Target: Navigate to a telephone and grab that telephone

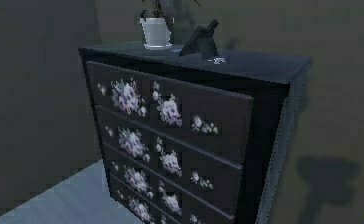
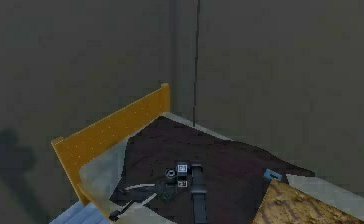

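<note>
Black and wedge-shaped, the object I judged to be the telephone (image 1: 202,40) stood on top of the dark dresser (image 1: 175,125) with flower-painted drawers. It was just right of the white plant pot (image 1: 156,33), with a small pale scrap (image 1: 218,60) lying in front of it. All of that lay ahead of you in the forward view. Your end effector (image 2: 130,198) reached out to the side instead, above the maroon-covered bed (image 2: 230,160) with its orange wooden headboard (image 2: 110,130). The phone was therefore well apart from the fingers and off toward the robot's front, not along the arm (image 2: 198,200). You could not tell whether the fingers were apart or together, nor whether they held anything. Your next move probably called for turning the base until the arm side faced the dresser.
</note>
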Robot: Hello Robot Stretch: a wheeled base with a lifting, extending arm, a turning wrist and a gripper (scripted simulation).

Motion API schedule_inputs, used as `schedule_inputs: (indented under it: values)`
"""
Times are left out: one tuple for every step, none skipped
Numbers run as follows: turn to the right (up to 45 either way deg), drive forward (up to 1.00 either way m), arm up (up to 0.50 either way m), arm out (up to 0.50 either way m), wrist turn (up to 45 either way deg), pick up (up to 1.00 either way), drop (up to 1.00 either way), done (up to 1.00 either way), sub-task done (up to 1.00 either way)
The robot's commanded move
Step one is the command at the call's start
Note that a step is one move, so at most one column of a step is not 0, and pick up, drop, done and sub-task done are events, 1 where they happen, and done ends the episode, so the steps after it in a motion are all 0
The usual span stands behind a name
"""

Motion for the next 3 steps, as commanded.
schedule_inputs:
  values:
    - [0.0,0.00,0.00,0.00,45.0,0.00,0.00,0.00,0.00]
    - [0.0,0.00,0.00,0.00,30.0,0.00,0.00,0.00,0.00]
    - [0.0,0.00,-0.30,0.00,0.0,0.00,0.00,0.00,0.00]
